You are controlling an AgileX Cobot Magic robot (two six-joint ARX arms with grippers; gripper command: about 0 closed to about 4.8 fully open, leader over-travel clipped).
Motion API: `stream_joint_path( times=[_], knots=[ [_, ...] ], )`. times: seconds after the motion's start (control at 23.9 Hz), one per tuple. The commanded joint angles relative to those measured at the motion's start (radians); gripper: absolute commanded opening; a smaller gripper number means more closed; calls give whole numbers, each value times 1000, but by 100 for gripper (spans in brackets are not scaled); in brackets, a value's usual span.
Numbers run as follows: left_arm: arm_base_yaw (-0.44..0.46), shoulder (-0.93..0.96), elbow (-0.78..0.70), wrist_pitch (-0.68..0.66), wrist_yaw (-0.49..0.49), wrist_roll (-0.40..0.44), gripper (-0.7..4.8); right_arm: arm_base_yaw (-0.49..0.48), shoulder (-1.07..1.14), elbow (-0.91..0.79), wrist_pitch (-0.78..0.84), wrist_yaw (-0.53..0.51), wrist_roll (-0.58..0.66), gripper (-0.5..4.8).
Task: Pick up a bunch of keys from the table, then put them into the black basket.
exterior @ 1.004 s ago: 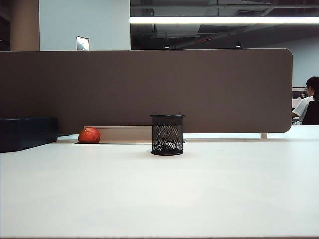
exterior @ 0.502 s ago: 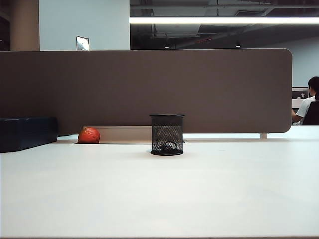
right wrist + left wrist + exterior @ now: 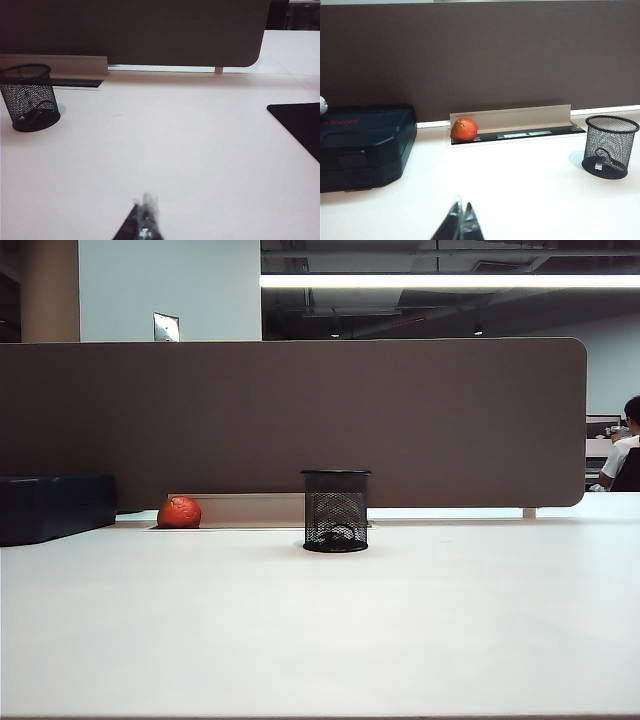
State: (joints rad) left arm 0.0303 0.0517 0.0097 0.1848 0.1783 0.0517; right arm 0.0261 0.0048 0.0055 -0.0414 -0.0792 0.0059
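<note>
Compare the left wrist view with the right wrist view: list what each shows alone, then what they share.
Left wrist only: the dark blue plastic case, the orange-red ball and the shut left gripper.
Right wrist only: a flat black mat and the shut right gripper.
Both: the black wire-mesh basket holding the bunch of keys, the white table and the brown partition panel.

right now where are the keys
The keys lie at the bottom of the black basket, mid-table in the exterior view, right of the orange ball.
</note>
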Motion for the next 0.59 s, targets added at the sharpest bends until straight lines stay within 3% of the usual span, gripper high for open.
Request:
stream_joint_path(
  times=[0.04, 0.59],
  knots=[
    [0, 1, 1, -3, 1, 0, -6, 2, -3, 0, 21, -5, -2, -6],
    [0, 1, 1, -57, 5, -3, -6, 2, -3, 0, 15, -9, -3, -6]
  ],
)
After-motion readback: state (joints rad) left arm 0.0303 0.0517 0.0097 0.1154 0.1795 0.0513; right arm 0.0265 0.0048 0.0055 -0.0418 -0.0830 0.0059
